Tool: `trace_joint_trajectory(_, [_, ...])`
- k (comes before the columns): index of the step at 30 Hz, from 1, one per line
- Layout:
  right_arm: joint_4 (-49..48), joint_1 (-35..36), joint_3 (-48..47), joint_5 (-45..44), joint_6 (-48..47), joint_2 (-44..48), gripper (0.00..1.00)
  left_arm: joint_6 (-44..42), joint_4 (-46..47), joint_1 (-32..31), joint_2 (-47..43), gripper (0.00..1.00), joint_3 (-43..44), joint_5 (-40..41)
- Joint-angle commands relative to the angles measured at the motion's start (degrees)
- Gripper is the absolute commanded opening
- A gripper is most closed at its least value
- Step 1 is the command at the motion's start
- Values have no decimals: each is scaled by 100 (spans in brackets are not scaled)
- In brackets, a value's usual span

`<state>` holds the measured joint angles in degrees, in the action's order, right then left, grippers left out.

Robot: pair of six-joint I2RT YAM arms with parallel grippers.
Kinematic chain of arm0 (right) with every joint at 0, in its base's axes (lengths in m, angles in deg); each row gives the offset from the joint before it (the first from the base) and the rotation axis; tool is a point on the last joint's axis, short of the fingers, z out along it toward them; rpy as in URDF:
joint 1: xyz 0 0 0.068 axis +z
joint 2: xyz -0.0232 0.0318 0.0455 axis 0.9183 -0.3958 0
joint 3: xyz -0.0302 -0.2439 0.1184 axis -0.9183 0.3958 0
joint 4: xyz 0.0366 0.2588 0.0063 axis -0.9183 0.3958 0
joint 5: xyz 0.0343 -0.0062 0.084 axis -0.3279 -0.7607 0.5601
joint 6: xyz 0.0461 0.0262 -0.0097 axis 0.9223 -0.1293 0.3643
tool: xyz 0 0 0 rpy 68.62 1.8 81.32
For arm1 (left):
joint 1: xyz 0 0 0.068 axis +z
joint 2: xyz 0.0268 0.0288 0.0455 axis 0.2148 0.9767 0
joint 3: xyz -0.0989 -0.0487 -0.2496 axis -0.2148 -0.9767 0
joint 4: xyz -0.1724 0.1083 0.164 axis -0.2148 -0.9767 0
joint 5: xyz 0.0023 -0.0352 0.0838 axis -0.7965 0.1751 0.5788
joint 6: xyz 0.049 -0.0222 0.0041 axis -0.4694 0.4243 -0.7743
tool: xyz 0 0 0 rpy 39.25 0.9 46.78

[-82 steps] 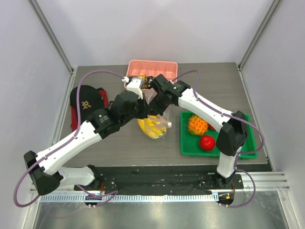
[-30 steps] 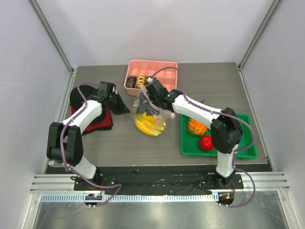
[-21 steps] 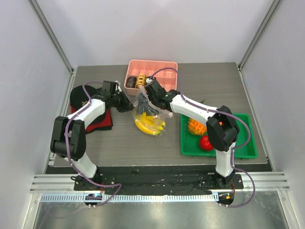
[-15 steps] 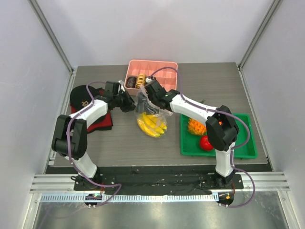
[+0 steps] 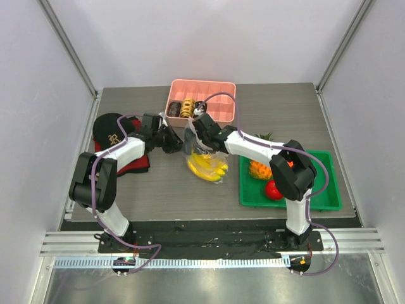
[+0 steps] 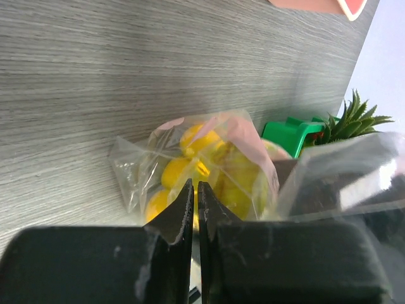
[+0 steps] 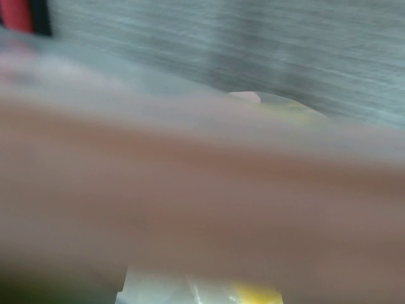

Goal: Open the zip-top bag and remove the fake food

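Pink divided box [image 5: 218, 104] holding doughnut rings [image 5: 185, 107], black cap [image 5: 111, 130], green tray [image 5: 323, 190]

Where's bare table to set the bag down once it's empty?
Near strip of table between the black cap and green tray; also the far right corner beside the pink tray. It is crowded mid-table around the zip-top bag.

The clear, crinkly bag [image 5: 205, 158] rests on the table [image 5: 145, 190] near its middle, with the pinkish strip at the far end. A yellow banana [image 5: 207, 168] shows through the plastic. To the bag's right, an orange pineapple [image 5: 259, 168] with a green crown and a red round fruit [image 5: 273, 189] lie in a green tray [image 5: 316, 202].
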<state>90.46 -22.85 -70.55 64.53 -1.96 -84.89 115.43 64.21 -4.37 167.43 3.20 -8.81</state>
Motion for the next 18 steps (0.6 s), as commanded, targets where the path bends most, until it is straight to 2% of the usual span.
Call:
trace_joint_trajectory(1, [-1178, 20, 355, -783, -319, 280, 78, 98, 138, -142, -198, 4, -34, -358])
trace_joint_trajectory(4, [-1726, 37, 778, -835, -469, 421, 79, 133, 129, -159, -163, 4, -43, -323])
trace_joint_trajectory(11, [-1701, 46, 804, -871, -426, 394, 77, -226, -626, -159, -296, 5, 97, 441])
trace_joint_trajectory(14, [-1412, 37, 656, -704, -285, 447, 73, -280, -1188, -151, 82, 4, 369, 240])
trace_joint_trajectory(16, [-966, 3, 384, -494, -249, 395, 70, -253, -1286, -151, 31, 2, 318, 248])
trace_joint_trajectory(17, [-876, -32, 330, -336, -267, 360, 67, -262, -1303, -151, -13, 2, 265, 335])
trace_joint_trajectory(18, [-823, -120, 295, -161, -267, 360, 60, -332, -1356, -151, -57, 2, 221, 362])
